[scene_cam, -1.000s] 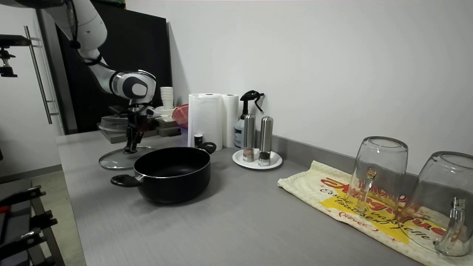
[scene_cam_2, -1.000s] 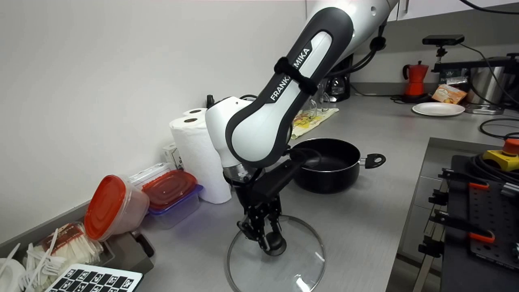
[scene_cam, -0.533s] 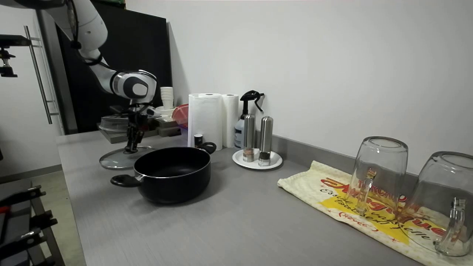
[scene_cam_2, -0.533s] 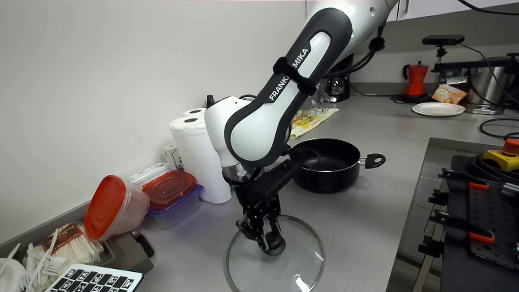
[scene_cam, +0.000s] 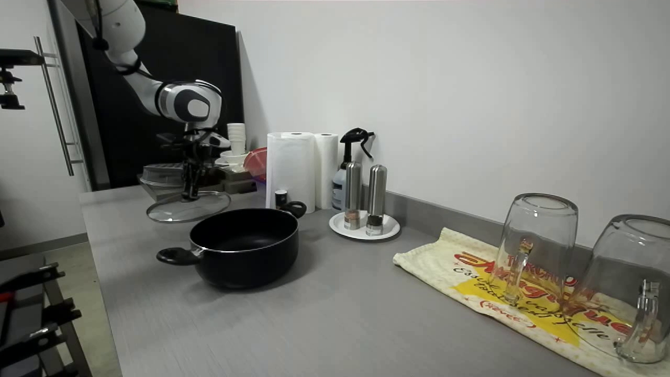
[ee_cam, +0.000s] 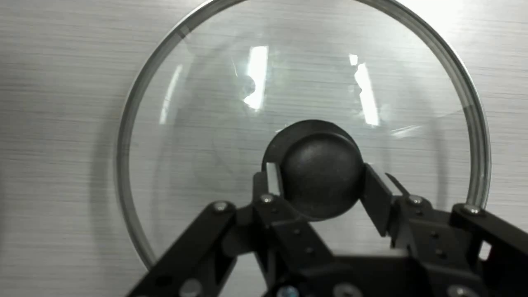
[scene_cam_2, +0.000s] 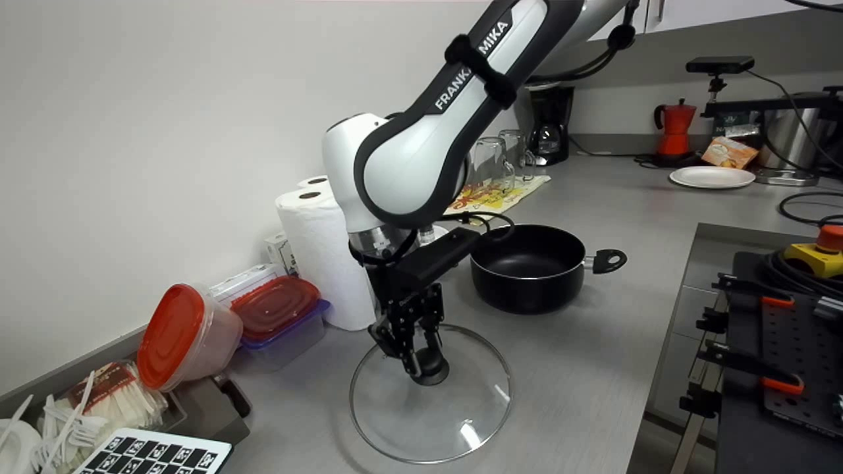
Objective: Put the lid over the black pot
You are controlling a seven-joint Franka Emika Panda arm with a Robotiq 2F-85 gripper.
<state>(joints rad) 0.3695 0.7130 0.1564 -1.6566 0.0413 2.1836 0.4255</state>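
Note:
The glass lid with a metal rim point(scene_cam: 167, 210) hangs a little above the counter, its shadow on the surface below. It also shows in an exterior view point(scene_cam_2: 454, 418) and the wrist view point(ee_cam: 198, 136). My gripper point(ee_cam: 321, 177) is shut on the lid's dark knob point(ee_cam: 324, 165), one finger on each side. In both exterior views the gripper point(scene_cam: 189, 193) point(scene_cam_2: 427, 368) points down at the lid's centre. The black pot point(scene_cam: 246, 267) stands upright and uncovered on the counter, beside the lid and apart from it. It also shows in an exterior view point(scene_cam_2: 527, 289), partly behind a cable.
Paper towel rolls point(scene_cam: 290, 167), a spray bottle point(scene_cam: 340, 183) and a white plate with two mills point(scene_cam: 387, 230) stand along the wall. Glass mugs point(scene_cam: 539, 246) stand on a printed cloth point(scene_cam: 445, 262). Plastic containers point(scene_cam_2: 191, 336) and a cutlery box point(scene_cam_2: 211, 408) lie near the lid.
My gripper has risen with the lid in its grip, lifting it off the counter and slightly towards the wall. The black pot has not moved.

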